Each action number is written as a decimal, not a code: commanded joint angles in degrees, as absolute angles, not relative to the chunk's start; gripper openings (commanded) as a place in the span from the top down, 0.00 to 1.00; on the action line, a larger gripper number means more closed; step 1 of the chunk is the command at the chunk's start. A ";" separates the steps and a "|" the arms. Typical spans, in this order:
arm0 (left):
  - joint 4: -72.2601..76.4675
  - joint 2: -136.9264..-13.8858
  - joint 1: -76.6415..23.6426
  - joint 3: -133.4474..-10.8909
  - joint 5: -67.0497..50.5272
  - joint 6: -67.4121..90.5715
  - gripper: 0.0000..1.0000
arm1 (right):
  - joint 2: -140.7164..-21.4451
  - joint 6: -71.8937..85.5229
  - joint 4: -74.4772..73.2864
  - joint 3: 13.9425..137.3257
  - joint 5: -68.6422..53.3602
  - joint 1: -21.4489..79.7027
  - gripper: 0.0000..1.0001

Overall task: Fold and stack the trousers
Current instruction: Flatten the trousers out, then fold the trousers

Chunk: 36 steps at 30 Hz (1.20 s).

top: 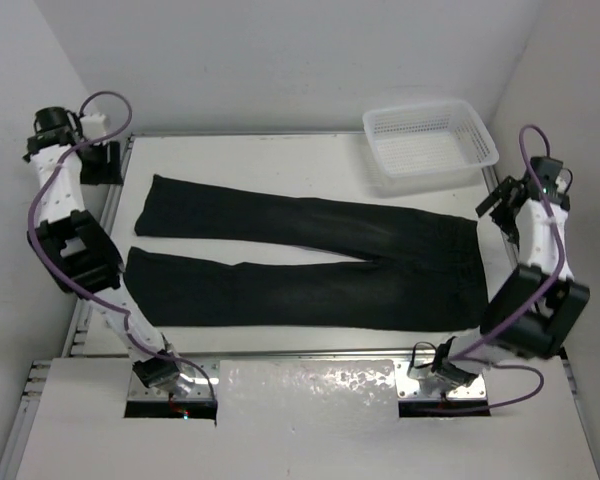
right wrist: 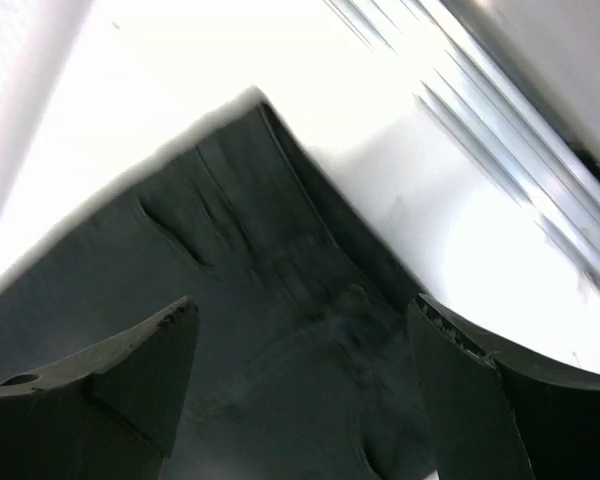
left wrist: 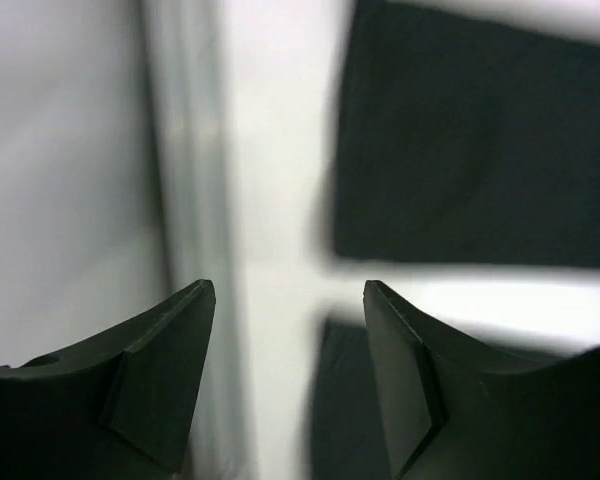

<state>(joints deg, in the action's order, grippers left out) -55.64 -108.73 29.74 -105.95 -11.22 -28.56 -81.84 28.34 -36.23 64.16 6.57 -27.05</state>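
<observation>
The black trousers (top: 310,260) lie flat on the white table, waist at the right and both legs stretched to the left with a gap between them. My left gripper (top: 102,162) hangs open above the table's left edge, just left of the cuffs. In the left wrist view the gripper (left wrist: 290,290) has nothing between its fingers, and the two leg ends (left wrist: 480,150) lie to its right. My right gripper (top: 498,205) hovers open over the far right waist corner. The right wrist view shows that gripper (right wrist: 305,302) above the waistband (right wrist: 280,330), gripping nothing.
A white mesh basket (top: 430,145) stands at the table's back right corner, just beyond the waist. A metal rail (left wrist: 185,200) runs along the left table edge, and another rail (right wrist: 520,130) borders the right side. A white wall rises close on both sides.
</observation>
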 commanded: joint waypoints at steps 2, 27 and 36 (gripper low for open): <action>-48.35 -120.81 26.90 -115.21 -16.43 -13.38 0.40 | -96.92 28.91 -38.13 75.92 5.10 -26.02 0.19; -35.59 -144.57 16.97 -126.81 -16.61 -5.54 0.28 | -123.66 29.53 -36.39 85.78 7.74 -23.29 0.22; -41.04 -143.44 16.08 -126.38 -14.59 -5.97 0.41 | -125.41 30.14 -34.98 86.40 5.10 -20.83 0.32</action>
